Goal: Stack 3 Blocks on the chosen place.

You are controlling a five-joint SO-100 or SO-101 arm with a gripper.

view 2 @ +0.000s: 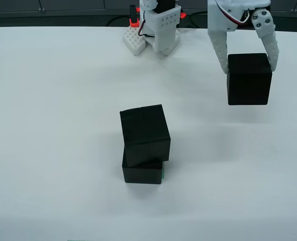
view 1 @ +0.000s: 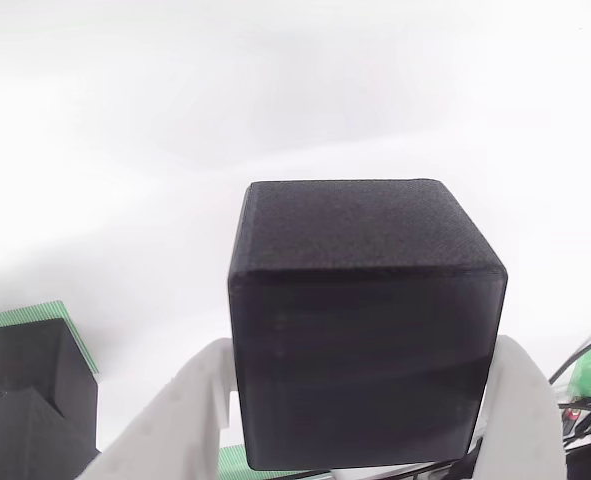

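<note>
Between my claw's [view 2: 248, 63] fingers, third cube [view 2: 249, 79] gripped tight; stack [view 2: 144, 145] down-left of me sits crooked, so landing off-centre could topple it.

In the view from above, the arm is white printed plastic. Its base [view 2: 158, 27], at the top centre of the frame, has a block face dotted with small holes, a red connector beside it and thin black cables trailing off. The pincer [view 2: 249, 63], top right, has two long tapering white fingers [view 2: 217, 47] with dark screw heads and a red-and-white wire near its body.
</note>
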